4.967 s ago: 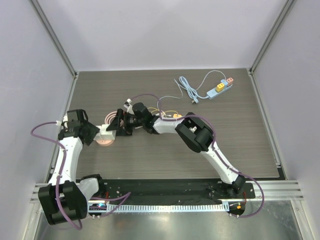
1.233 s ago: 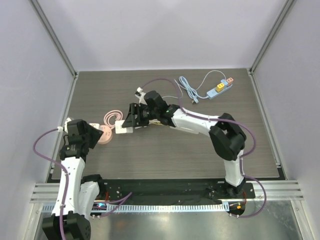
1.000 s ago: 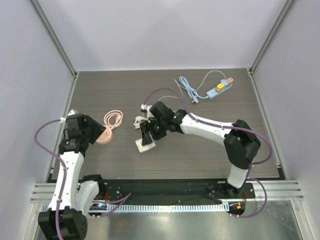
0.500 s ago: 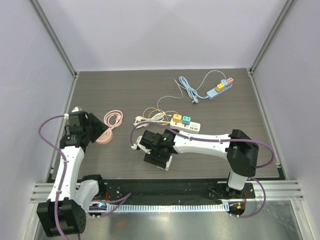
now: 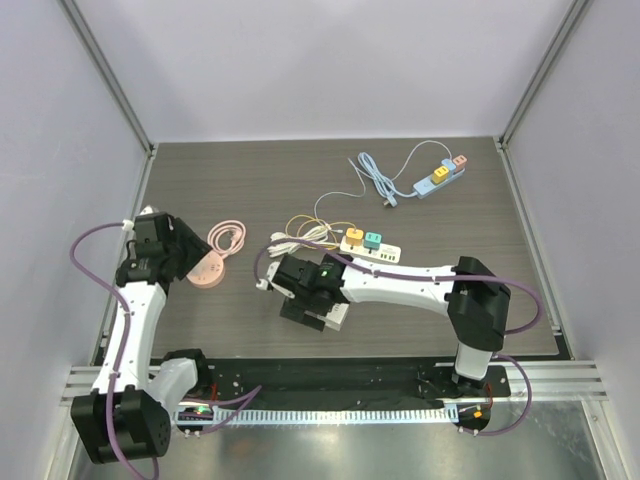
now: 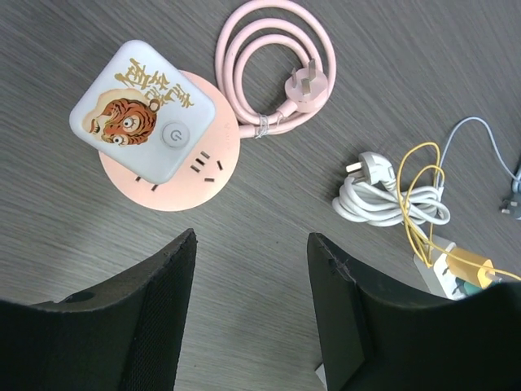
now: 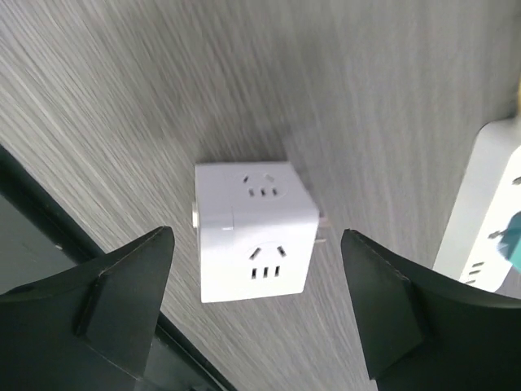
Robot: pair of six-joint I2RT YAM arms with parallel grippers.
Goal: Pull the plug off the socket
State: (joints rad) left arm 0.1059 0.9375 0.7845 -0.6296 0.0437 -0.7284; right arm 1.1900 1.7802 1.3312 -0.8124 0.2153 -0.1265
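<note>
Dark wood-grain table (image 5: 450, 300). The white cube plug (image 7: 254, 230) now lies loose near the front edge, well apart from the pink round socket (image 6: 171, 138). The right gripper (image 7: 256, 244) has just spread its jaws above it, letting go. The left gripper (image 6: 252, 238) hovers, jaws apart, over the socket. Unplugging looks complete.

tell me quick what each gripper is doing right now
left gripper: open, empty, near the pink socket
right gripper: open, the white cube plug lies free beneath it
</note>
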